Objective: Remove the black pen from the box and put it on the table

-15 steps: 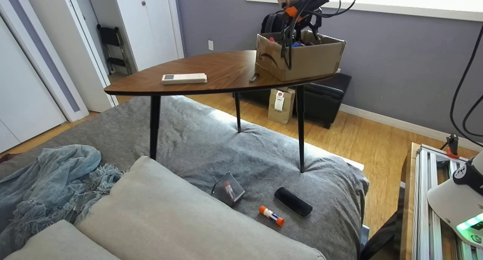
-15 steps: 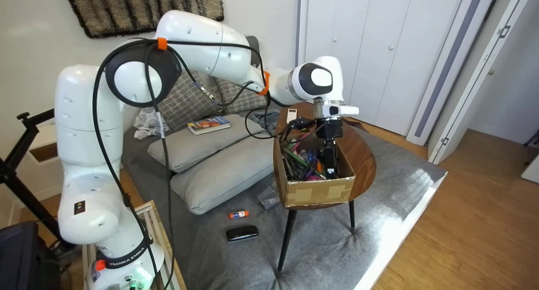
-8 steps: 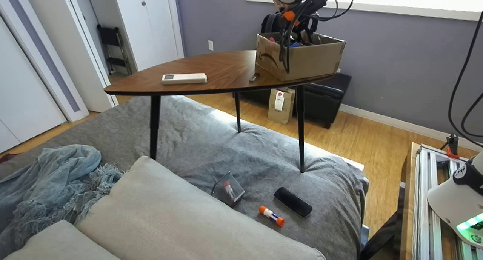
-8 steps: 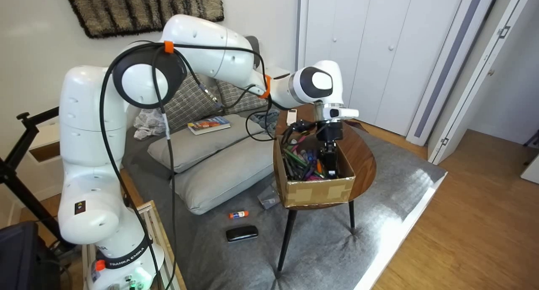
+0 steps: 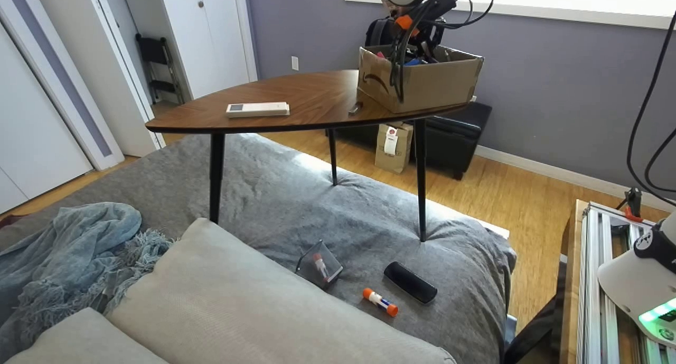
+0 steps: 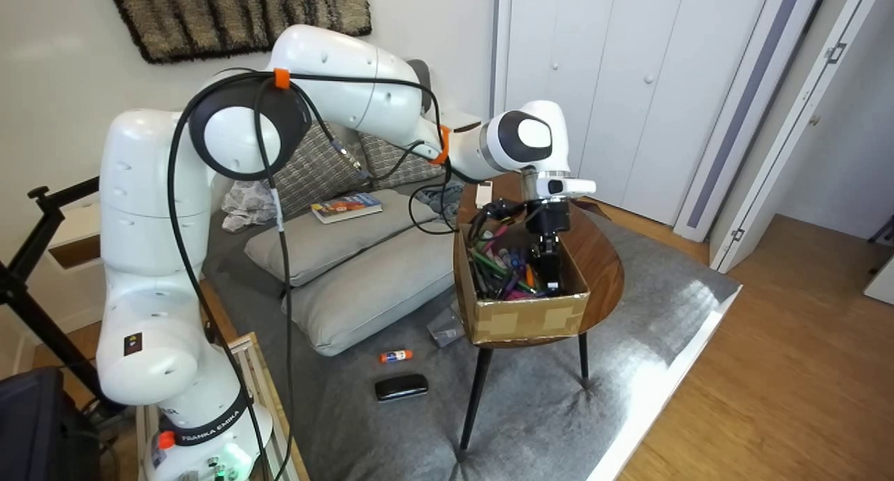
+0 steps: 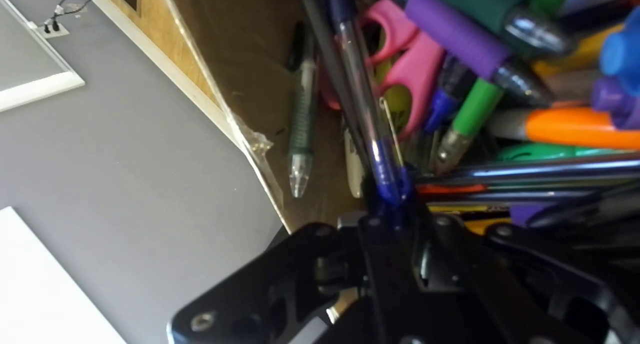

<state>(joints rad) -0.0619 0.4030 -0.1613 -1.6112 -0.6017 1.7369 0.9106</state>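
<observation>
Pick stage, I'd say: black pen (image 7: 334, 69), probably the thin dark one toward 11 o'clock from the jaws in wrist view, isn't out of the box (image 6: 527, 320) yet. Jaws look narrow, tips half hidden at a clear blue-ended pen (image 7: 362, 87); can't tell if they've closed on anything. To go: grip if not already made, lift, place on counter (image 5: 311, 92).

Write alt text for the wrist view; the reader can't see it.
A black gripper sits at the blue end of a clear pen inside the cardboard box; whether it grips is unclear. To the right lie pink scissor handles, a purple pen and an orange pen.
</observation>
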